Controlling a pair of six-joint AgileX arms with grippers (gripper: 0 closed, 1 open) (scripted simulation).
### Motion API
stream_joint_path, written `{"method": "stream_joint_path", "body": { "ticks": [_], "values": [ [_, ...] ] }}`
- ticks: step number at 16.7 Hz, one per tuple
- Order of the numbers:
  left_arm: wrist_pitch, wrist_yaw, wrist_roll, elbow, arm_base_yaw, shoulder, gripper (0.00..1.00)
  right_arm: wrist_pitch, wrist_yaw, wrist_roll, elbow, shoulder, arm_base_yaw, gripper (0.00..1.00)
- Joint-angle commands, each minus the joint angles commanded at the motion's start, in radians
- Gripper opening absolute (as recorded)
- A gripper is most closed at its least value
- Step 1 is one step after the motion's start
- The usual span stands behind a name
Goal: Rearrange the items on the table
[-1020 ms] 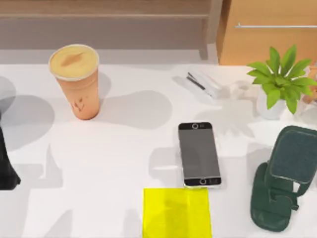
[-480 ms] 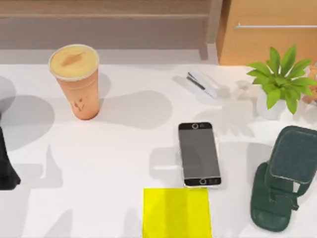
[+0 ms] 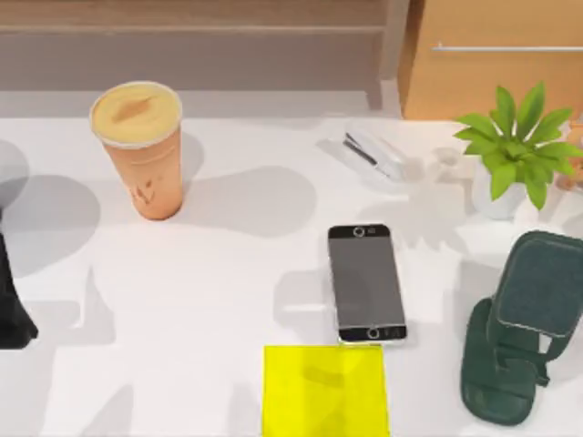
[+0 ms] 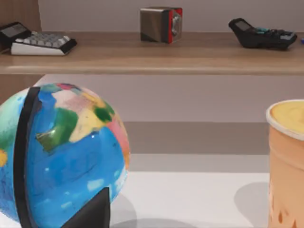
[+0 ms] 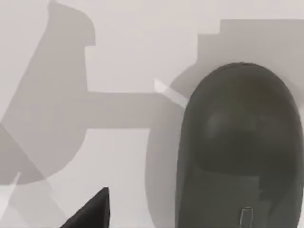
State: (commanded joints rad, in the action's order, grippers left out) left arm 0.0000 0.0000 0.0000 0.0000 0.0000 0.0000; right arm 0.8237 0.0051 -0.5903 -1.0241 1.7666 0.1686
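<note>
The orange-tan drink cup (image 3: 138,150) with its foamy top stands upright at the table's (image 3: 228,300) back left, and its side shows in the left wrist view (image 4: 286,161). The black-screened smartphone (image 3: 366,283) lies flat right of the middle. Close under the right wrist camera, the dark grey oval mouse (image 5: 237,147) rests on the white tabletop, with a dark tip of my right gripper (image 5: 90,211) beside it and apart from it. My left arm (image 3: 11,305) is at the table's left edge, its gripper (image 4: 92,213) low beside a globe.
A yellow mat (image 3: 325,391) lies at the front edge just before the phone. A dark green phone stand (image 3: 519,328) stands front right. At the back right are a white stapler (image 3: 373,153), a green plant (image 3: 515,150) and a wooden cabinet (image 3: 492,64). A globe (image 4: 57,156) stands near the left gripper, below a shelf (image 4: 152,52).
The cup, phone, mat and stand hold their places. Only the shadows near the stapler and on the yellow mat have shifted slightly.
</note>
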Motion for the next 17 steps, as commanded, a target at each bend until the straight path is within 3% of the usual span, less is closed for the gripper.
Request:
{"method": "stream_joint_path", "body": {
  "ticks": [3, 8, 17],
  "values": [
    [0.0, 0.0, 0.0, 0.0, 0.0, 0.0, 1.0, -0.105, 0.0, 0.0, 0.061, 0.046, 0.001, 1.0],
    [0.0, 0.0, 0.0, 0.0, 0.0, 0.0, 1.0, -0.123, 0.0, 0.0, 0.073, 0.056, 0.001, 1.0],
    [0.0, 0.0, 0.0, 0.0, 0.0, 0.0, 1.0, -0.123, 0.0, 0.0, 0.073, 0.056, 0.001, 0.32]
  ]
}}
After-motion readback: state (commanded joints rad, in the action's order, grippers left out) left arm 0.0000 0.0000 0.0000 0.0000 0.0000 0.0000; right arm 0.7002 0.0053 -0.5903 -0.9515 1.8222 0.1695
